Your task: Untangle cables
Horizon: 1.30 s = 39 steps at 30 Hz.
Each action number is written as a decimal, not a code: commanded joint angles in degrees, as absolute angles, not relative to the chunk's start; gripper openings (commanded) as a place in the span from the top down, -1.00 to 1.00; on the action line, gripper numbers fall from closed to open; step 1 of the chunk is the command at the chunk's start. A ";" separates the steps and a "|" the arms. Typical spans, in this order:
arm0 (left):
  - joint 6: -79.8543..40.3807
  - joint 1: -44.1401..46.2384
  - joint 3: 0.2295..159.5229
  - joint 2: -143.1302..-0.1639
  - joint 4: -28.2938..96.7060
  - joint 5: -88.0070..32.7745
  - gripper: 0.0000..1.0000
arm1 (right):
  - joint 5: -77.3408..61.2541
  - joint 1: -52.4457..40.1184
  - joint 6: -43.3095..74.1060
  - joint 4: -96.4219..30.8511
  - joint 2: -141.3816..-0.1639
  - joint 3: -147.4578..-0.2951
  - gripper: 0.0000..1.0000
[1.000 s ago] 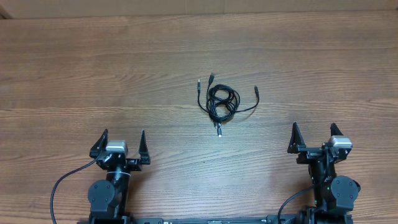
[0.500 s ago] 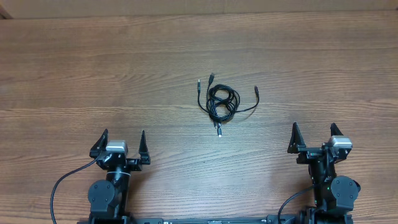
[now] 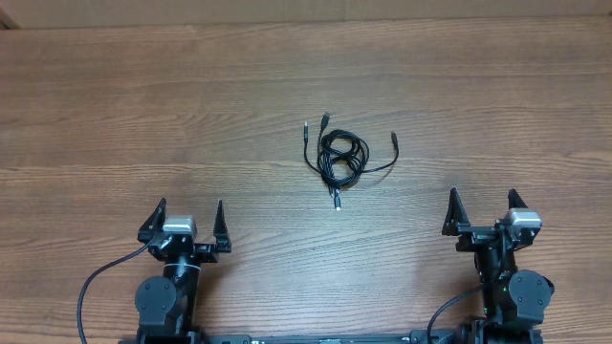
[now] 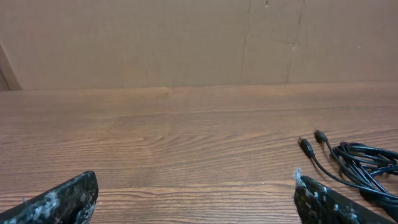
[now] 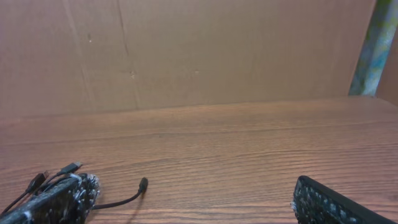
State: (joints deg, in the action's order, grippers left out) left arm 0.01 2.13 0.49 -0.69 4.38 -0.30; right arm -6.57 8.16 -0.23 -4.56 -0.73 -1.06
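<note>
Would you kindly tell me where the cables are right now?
In the overhead view the cables lie bundled near the middle of the table, ahead of and between the left gripper and right gripper, touching neither.

Built in matte black throughout. Tipped at the left hand (image 3: pixel 189 205) and the right hand (image 3: pixel 483 194) with two pointed, fin-shaped fingers (image 3: pixel 219 215), set either side of a pale grey block (image 3: pixel 179 226). Fitted lower down with round black joint housings (image 3: pixel 158 298). Trailed by a thin black cable (image 3: pixel 93 275) curving off each wrist. Marked with a small green light (image 3: pixel 500 280) on the right arm (image 3: pixel 521 291). Flecked with white scuffing across the finger pads (image 4: pixel 68 199) up close.
</note>
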 commanded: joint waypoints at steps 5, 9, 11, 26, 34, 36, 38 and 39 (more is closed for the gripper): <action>0.23 1.85 0.27 -0.25 4.45 0.19 -1.00 | -5.85 8.43 -0.49 -4.40 -0.16 -0.49 -1.00; -0.03 1.87 0.27 -0.25 4.43 -0.05 -1.00 | -5.82 8.43 -0.49 -4.40 -0.16 -0.49 -1.00; -1.41 1.87 0.30 -0.25 4.25 -1.02 -1.00 | -5.82 8.43 -0.49 -4.40 -0.16 -0.49 -1.00; -5.30 1.87 11.09 -2.63 16.99 -12.49 -1.00 | -5.82 8.43 -0.49 -4.40 -0.16 -0.49 -1.00; -4.08 1.89 26.37 -17.26 23.75 -14.85 -1.00 | -5.82 8.43 -0.49 -4.40 -0.16 -0.49 -1.00; -3.38 1.89 31.05 -22.72 26.33 -14.96 -1.00 | -5.82 8.43 -0.49 -4.40 -0.16 -0.49 -1.00; -2.94 1.89 35.29 -27.66 28.91 -15.11 -1.00 | -5.85 8.43 -0.49 -4.40 -0.16 -0.49 -1.00; -2.92 1.89 38.06 -30.74 30.81 -15.35 -1.00 | -5.82 8.43 -0.49 -4.40 -0.16 -0.49 -1.00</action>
